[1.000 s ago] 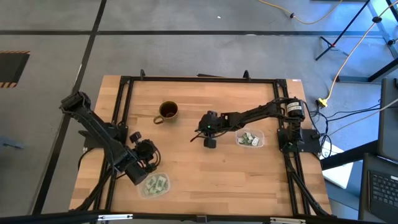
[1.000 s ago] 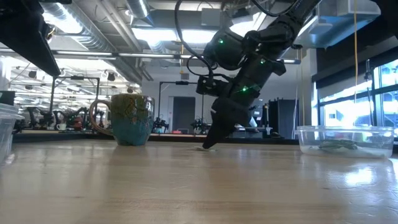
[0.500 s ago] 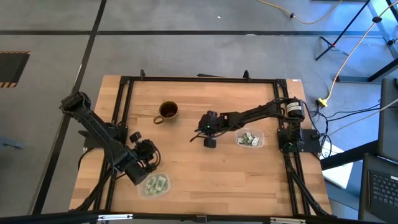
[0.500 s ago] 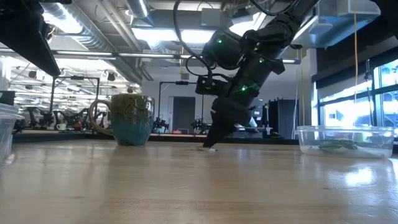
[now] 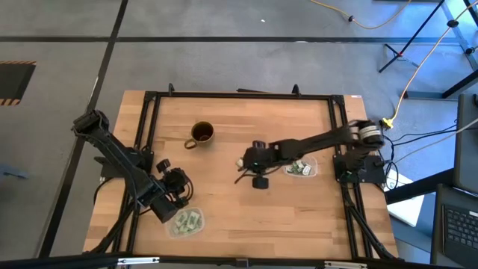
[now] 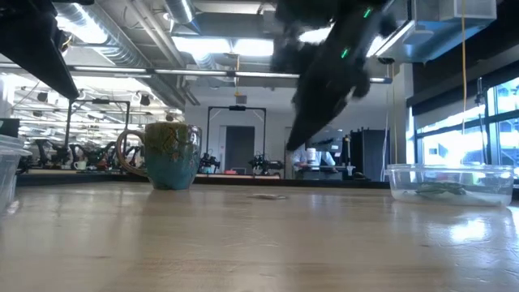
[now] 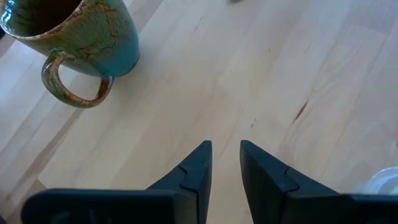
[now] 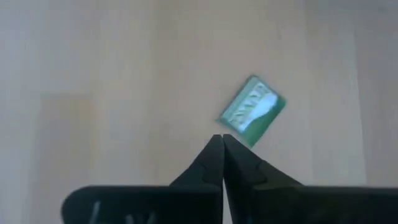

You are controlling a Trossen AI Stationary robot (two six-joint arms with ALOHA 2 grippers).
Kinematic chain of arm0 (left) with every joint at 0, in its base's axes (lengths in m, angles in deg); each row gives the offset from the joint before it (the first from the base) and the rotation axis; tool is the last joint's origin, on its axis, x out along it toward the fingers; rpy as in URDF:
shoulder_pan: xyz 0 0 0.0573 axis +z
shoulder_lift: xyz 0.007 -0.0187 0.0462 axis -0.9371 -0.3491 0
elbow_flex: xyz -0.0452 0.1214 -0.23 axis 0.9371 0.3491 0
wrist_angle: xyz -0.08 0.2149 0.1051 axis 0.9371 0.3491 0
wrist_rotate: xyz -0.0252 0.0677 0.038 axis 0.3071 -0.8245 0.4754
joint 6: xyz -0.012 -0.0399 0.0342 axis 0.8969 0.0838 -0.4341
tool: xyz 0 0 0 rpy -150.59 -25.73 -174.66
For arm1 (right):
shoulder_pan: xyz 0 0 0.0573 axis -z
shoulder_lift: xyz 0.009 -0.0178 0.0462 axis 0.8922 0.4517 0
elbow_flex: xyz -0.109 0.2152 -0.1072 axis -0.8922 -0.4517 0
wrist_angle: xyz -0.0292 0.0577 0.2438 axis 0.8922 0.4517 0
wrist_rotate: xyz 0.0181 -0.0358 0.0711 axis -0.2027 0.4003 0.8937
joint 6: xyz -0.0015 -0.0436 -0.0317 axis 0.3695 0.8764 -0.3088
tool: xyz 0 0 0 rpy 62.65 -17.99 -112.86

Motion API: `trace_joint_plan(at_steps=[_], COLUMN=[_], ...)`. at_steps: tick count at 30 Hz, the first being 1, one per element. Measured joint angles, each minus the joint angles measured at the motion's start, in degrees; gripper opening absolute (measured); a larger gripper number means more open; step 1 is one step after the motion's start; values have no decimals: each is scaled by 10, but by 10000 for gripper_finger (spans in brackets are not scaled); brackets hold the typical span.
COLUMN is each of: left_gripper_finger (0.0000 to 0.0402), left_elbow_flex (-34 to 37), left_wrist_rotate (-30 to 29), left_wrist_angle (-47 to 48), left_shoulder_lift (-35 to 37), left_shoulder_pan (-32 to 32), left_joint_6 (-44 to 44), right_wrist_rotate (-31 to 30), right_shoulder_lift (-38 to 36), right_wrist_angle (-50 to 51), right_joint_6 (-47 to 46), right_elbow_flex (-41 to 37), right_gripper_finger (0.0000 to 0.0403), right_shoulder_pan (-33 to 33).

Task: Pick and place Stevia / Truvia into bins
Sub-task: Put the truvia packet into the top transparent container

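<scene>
Grey concrete floor w/ dark seams, yellow cable; bright ceiling lights, ducts, tall windows at right.

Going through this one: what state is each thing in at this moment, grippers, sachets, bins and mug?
Right gripper: jaws shut on nothing, off the table.
Loose sachet: flat on the table just past the right gripper's tips, not gripped.
Left gripper: jaws open, empty, beside the left bin.
Left bin: holds sachets.
Right bin: holds more sachets.
Mug: upright.
</scene>
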Motion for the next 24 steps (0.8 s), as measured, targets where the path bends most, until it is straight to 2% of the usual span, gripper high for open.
trace_joint_plan(at_steps=[7, 11, 16, 21, 24], left_gripper_finger=[75, 75, 75, 77, 75], left_elbow_flex=[0, 0, 0, 0, 0], left_wrist_rotate=[1, 1, -2, -10, -4], left_wrist_angle=[-1, -1, -4, -13, -23], left_shoulder_lift=[0, 0, 0, 0, 0], left_shoulder_pan=[0, 0, 0, 3, 3], left_joint_6=[0, 0, -23, -26, -26], right_wrist_rotate=[-15, -56, -64, -71, -70], right_shoulder_lift=[-113, -169, -192, -181, -169], right_wrist_angle=[95, 127, 46, -31, -56], right_joint_6=[-91, -151, -120, -35, -14], right_elbow_flex=[-25, -60, -97, -100, -100], right_gripper_finger=[3, 2, 7, 25, 47], right_shoulder_pan=[-67, -102, -109, -105, -95])
